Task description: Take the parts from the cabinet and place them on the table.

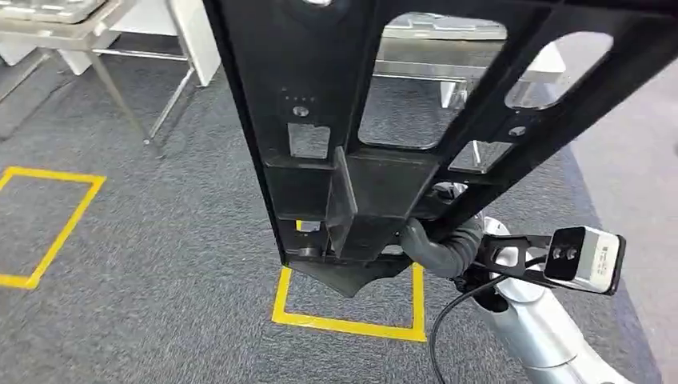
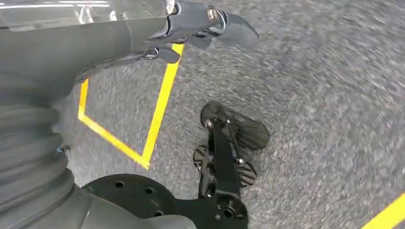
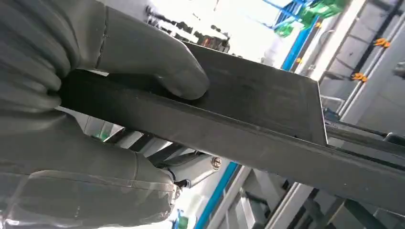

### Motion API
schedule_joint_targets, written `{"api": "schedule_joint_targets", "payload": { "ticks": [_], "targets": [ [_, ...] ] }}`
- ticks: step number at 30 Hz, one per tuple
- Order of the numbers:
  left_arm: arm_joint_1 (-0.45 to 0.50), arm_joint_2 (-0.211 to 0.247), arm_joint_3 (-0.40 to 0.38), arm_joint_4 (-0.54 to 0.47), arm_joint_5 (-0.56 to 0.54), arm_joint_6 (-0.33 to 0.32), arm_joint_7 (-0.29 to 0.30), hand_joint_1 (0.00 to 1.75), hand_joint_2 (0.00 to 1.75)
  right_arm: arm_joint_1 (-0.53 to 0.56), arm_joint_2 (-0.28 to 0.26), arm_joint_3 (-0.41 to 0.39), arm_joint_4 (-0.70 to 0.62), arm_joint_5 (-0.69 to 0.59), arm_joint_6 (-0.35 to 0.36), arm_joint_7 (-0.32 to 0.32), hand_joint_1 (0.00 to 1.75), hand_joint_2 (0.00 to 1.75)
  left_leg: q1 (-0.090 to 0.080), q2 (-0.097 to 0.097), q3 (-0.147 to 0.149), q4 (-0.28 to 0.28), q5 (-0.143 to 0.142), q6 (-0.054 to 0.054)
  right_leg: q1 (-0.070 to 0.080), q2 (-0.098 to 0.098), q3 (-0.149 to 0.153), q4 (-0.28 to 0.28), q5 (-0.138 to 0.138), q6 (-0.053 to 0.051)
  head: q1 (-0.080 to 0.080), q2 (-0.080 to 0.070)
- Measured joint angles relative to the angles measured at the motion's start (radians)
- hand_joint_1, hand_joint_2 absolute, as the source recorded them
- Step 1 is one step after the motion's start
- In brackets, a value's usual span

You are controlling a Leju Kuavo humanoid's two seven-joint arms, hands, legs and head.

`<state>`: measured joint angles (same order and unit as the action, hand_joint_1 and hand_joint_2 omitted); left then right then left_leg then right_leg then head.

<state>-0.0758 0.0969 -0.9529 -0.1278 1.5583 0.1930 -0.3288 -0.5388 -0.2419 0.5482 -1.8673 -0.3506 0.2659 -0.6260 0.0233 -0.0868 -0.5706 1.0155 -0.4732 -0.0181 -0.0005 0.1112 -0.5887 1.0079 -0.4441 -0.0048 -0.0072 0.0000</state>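
The left hand [image 2: 191, 26] hangs over the speckled grey carpet floor [image 1: 160, 240], its dark fingers loosely spread and holding nothing. The large black flat metal frame part with cut-out windows [image 1: 352, 120] is raised in front of the head camera, above a yellow tape square [image 1: 348, 320] on that floor. The right hand [image 1: 436, 244] clamps the part's lower end, its grey rubbery thumb [image 3: 157, 67] pressed on a smooth matte flange. One-handed, so long and rigid a panel could likely pivot or slip. A metal-legged table [image 1: 120, 48] stands at the floor's far left.
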Motion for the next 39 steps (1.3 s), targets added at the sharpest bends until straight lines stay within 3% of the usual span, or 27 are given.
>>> {"api": "schedule_joint_targets", "payload": {
  "ticks": [3,4,5,6,7,8,9,10,11,12,14,15,18,19,20,21,23,24,25,26,27,29,31,33,36,37,39],
  "targets": [
    [-0.003,0.0,0.0,0.0,0.002,-0.011,0.008,0.0,1.75,0.01,-0.002,-0.007,-0.002,0.016,0.006,0.005,1.75,1.75,-0.01,0.025,0.003,-0.002,0.003,0.014,-0.013,0.028,-0.008,-0.005,0.007,0.021,-0.001,0.0],
    [-0.006,0.0,0.0,0.0,0.002,-0.016,0.009,0.0,1.75,0.01,-0.003,-0.011,-0.003,0.022,0.006,0.005,1.75,1.75,0.0,0.032,0.007,-0.014,0.01,0.023,-0.007,0.031,-0.008,-0.005,0.006,0.029,0.0,0.0],
    [-0.008,0.0,0.0,0.0,0.002,-0.021,0.009,0.0,1.75,0.013,-0.003,-0.015,-0.006,0.025,0.006,0.005,1.75,1.75,0.001,0.041,0.01,-0.02,0.014,0.03,-0.007,-0.019,-0.01,0.008,-0.004,0.029,-0.001,0.0],
    [-0.008,0.0,0.0,0.0,0.002,-0.023,0.009,0.0,1.75,0.01,-0.004,-0.018,-0.008,0.029,0.005,0.005,1.75,1.75,0.001,0.047,0.011,-0.022,0.013,0.036,-0.004,-0.068,-0.03,0.048,-0.034,0.031,0.011,0.0],
    [-0.005,0.0,-0.001,0.0,0.002,-0.025,0.008,0.0,1.75,0.009,-0.004,-0.019,-0.01,0.033,0.004,0.005,1.75,1.75,0.0,0.053,0.01,-0.021,0.012,0.037,-0.005,-0.092,-0.067,0.125,-0.075,0.035,0.013,0.0],
    [-0.002,0.001,-0.001,0.0,0.002,-0.03,0.008,0.0,1.75,0.01,-0.003,-0.019,-0.01,0.039,0.003,0.008,1.75,1.75,-0.002,0.063,0.01,-0.021,0.011,0.038,-0.008,-0.101,-0.115,0.221,-0.115,0.038,0.013,0.0],
    [-0.001,0.001,-0.002,0.0,0.002,-0.034,0.007,0.0,1.75,0.011,-0.002,-0.018,-0.011,0.042,0.002,0.014,1.75,1.75,-0.002,0.069,0.01,-0.021,0.01,0.039,-0.011,-0.103,-0.15,0.29,-0.137,0.041,0.012,0.0],
    [-0.001,0.001,-0.003,0.0,0.001,-0.036,0.006,0.0,1.75,0.011,-0.002,-0.018,-0.011,0.044,0.0,0.02,1.75,1.75,-0.002,0.076,0.011,-0.021,0.009,0.038,-0.014,-0.105,-0.17,0.325,-0.136,0.043,0.013,0.0],
    [-0.001,0.001,-0.004,0.0,0.001,-0.039,0.006,0.0,1.75,0.011,-0.001,-0.018,-0.012,0.047,-0.004,0.026,1.75,1.75,-0.002,0.079,0.013,-0.021,0.007,0.037,-0.015,-0.106,-0.16,0.302,-0.111,0.043,0.012,0.0],
    [-0.002,0.001,-0.006,0.0,0.0,-0.041,0.006,0.0,1.75,0.01,-0.001,-0.018,-0.015,0.049,-0.007,0.031,1.75,1.75,-0.002,0.081,0.016,-0.02,0.002,0.035,-0.015,-0.106,-0.127,0.237,-0.071,0.042,0.013,0.0],
    [-0.003,0.001,-0.01,0.0,-0.001,-0.042,0.006,0.0,1.75,0.005,-0.001,-0.019,-0.021,0.05,-0.013,0.037,1.75,1.75,-0.002,0.084,0.028,-0.02,-0.006,0.027,-0.013,-0.114,-0.016,0.026,0.019,0.031,0.014,0.0],
    [-0.004,0.001,-0.012,0.0,-0.002,-0.043,0.006,0.0,1.75,0.0,-0.001,-0.019,-0.024,0.049,-0.014,0.038,1.75,1.75,-0.007,0.087,0.029,-0.02,-0.01,0.022,-0.006,-0.122,0.0,-0.006,-0.004,0.026,0.014,0.0],
    [-0.006,0.003,-0.018,0.0,-0.002,-0.043,0.006,0.0,1.75,-0.008,0.003,-0.019,-0.027,0.041,-0.014,0.04,1.75,1.75,-0.005,0.091,0.033,-0.024,-0.017,0.005,0.001,-0.115,-0.002,-0.006,-0.008,0.012,0.013,0.0],
    [-0.007,0.003,-0.02,0.0,-0.002,-0.043,0.006,0.0,1.75,-0.009,0.002,-0.019,-0.027,0.04,-0.014,0.042,1.75,1.75,-0.008,0.092,0.039,-0.029,-0.019,-0.001,0.0,-0.113,0.002,-0.011,-0.008,0.007,0.015,0.0],
    [-0.008,0.003,-0.021,0.0,-0.001,-0.043,0.006,0.0,1.75,-0.008,0.002,-0.019,-0.027,0.039,-0.014,0.044,1.75,1.75,-0.004,0.092,0.044,-0.024,-0.026,-0.006,-0.012,-0.112,0.02,-0.025,-0.004,0.001,0.013,0.0],
    [-0.008,0.003,-0.022,0.0,-0.001,-0.043,0.005,0.0,1.75,-0.012,0.003,-0.019,-0.027,0.036,-0.014,0.045,1.75,1.75,-0.006,0.092,0.032,0.013,-0.042,-0.007,-0.01,-0.112,0.031,-0.031,-0.008,-0.007,0.009,0.0],
    [-0.009,0.005,-0.024,0.0,0.0,-0.042,0.005,0.0,1.75,-0.018,0.004,-0.017,-0.027,0.031,-0.013,0.045,1.75,1.75,-0.005,0.091,-0.06,0.18,-0.112,-0.012,-0.008,-0.112,0.043,-0.03,-0.016,-0.015,0.003,0.0],
    [-0.008,0.005,-0.024,0.0,0.001,-0.042,0.005,0.0,1.75,-0.018,0.004,-0.015,-0.027,0.029,-0.013,0.049,1.75,1.75,-0.005,0.091,-0.111,0.26,-0.135,-0.014,-0.006,-0.11,0.047,-0.03,-0.022,-0.017,0.005,0.0],
    [-0.006,0.005,-0.024,0.0,0.002,-0.041,0.005,0.0,1.75,-0.018,0.005,-0.013,-0.026,0.027,-0.014,0.051,1.75,1.75,-0.004,0.091,-0.15,0.309,-0.137,-0.014,-0.005,-0.107,0.052,-0.029,-0.029,-0.017,0.003,0.0],
    [-0.004,0.005,-0.024,0.0,0.002,-0.04,0.005,0.0,1.75,-0.018,0.006,-0.011,-0.026,0.026,-0.014,0.053,1.75,1.75,-0.005,0.091,-0.165,0.305,-0.109,-0.013,-0.004,-0.104,0.062,-0.028,-0.037,-0.016,0.004,0.0],
    [-0.002,0.005,-0.024,0.0,0.002,-0.04,0.005,0.0,1.75,-0.019,0.008,-0.01,-0.026,0.023,-0.015,0.057,1.75,1.75,-0.005,0.091,-0.152,0.251,-0.057,-0.011,-0.003,-0.102,0.075,-0.028,-0.047,-0.015,0.003,0.0],
    [-0.002,0.008,-0.024,0.0,0.002,-0.04,0.005,0.0,1.75,-0.027,0.011,-0.008,-0.026,0.02,-0.017,0.062,1.75,1.75,-0.005,0.09,-0.084,0.059,0.079,-0.001,-0.001,-0.1,0.106,-0.026,-0.071,-0.01,0.004,0.0],
    [-0.001,0.01,-0.024,0.0,0.003,-0.039,0.002,0.0,1.75,-0.038,0.014,-0.004,-0.023,0.018,-0.021,0.067,1.75,1.75,-0.014,0.086,-0.058,0.014,0.069,0.009,0.005,-0.095,0.11,-0.02,-0.085,0.001,0.004,0.0],
    [-0.003,0.011,-0.024,0.0,0.003,-0.038,0.0,0.0,1.75,-0.042,0.017,-0.003,-0.023,0.017,-0.031,0.072,1.75,1.75,-0.017,0.086,-0.056,0.007,0.05,0.019,0.001,-0.097,0.106,-0.026,-0.088,0.01,0.005,0.0],
    [-0.004,0.011,-0.025,0.0,0.005,-0.038,-0.002,0.0,1.75,-0.054,0.017,0.0,-0.024,0.013,-0.038,0.072,1.75,1.75,-0.006,0.086,-0.034,-0.015,0.044,0.032,0.0,-0.101,0.107,-0.003,-0.11,0.028,0.005,0.0],
    [-0.005,0.011,-0.025,0.0,0.006,-0.038,-0.003,0.0,1.75,-0.061,0.017,0.002,-0.024,0.012,-0.04,0.072,1.75,1.75,-0.006,0.087,-0.03,-0.016,0.041,0.038,-0.003,-0.101,0.069,0.064,-0.138,0.033,0.007,0.0],
    [-0.006,0.011,-0.025,0.0,0.007,-0.038,-0.003,0.0,1.75,-0.062,0.017,0.005,-0.023,0.011,-0.044,0.071,1.75,1.75,-0.006,0.087,-0.026,-0.016,0.033,0.041,-0.009,-0.102,-0.044,0.242,-0.197,0.042,0.006,0.0]
  ]
}}
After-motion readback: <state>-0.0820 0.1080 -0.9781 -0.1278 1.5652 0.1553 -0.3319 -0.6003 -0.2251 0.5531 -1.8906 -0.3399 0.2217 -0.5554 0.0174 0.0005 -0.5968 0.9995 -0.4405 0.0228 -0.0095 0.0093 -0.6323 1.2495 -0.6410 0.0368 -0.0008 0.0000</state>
